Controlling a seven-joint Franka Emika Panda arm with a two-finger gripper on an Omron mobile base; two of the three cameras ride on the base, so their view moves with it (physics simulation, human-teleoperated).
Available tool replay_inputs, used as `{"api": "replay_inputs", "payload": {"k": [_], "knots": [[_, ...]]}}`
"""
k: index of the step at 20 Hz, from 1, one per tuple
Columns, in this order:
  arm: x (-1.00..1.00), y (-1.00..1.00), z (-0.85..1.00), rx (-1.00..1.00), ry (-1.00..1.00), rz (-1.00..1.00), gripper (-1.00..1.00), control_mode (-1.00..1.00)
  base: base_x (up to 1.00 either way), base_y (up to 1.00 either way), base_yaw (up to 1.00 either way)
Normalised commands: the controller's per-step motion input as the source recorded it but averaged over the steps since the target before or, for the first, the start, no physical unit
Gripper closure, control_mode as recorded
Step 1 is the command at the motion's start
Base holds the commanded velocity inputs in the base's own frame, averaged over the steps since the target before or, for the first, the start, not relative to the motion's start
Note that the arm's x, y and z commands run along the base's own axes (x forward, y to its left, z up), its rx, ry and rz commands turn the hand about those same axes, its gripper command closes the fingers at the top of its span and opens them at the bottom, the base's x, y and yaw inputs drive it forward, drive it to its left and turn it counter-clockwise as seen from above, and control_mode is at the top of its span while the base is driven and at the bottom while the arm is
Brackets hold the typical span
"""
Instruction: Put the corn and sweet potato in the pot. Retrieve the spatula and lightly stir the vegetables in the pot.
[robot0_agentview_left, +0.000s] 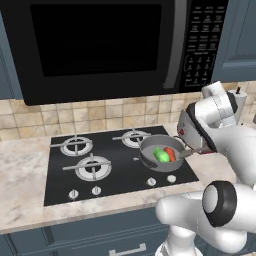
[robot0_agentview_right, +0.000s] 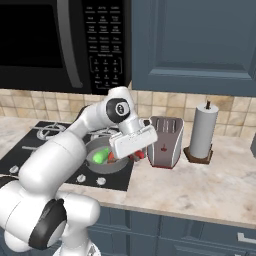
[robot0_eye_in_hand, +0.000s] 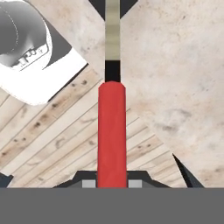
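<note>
Spatula in hand, pot off to the arm's left

Your gripper (robot0_eye_in_hand: 112, 183) clamps the red-handled, silver-headed spatula (robot0_eye_in_hand: 112, 131), its length running straight out from the jaws; the shallow grey metal pot (robot0_agentview_right: 100, 167) holds both vegetables.

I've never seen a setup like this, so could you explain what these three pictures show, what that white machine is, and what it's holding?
It is a white robot arm in a computer-rendered kitchen. Two pictures come from cameras behind the arm, to its left and right, looking down at a stove and counter. The third comes from a camera on the hand itself. On the stove sits the pot, with the green corn and the orange sweet potato inside. A toaster and a paper towel roll stand on the counter. In the hand view, the pincer is shut on the red-handled spatula.
</note>
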Motion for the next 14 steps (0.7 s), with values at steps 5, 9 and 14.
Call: {"api": "replay_inputs", "payload": {"k": [5, 9, 14], "knots": [[0.05, 0.00, -0.03, -0.02, -0.12, 0.00, 1.00, -1.00, 0.00, 0.00, 0.00], [0.00, 0.00, -0.01, 0.00, -0.21, 0.00, 1.00, -1.00, 0.00, 0.00, 0.00], [0.00, 0.00, -0.02, -0.01, -0.17, 0.00, 1.00, -1.00, 0.00, 0.00, 0.00]]}}
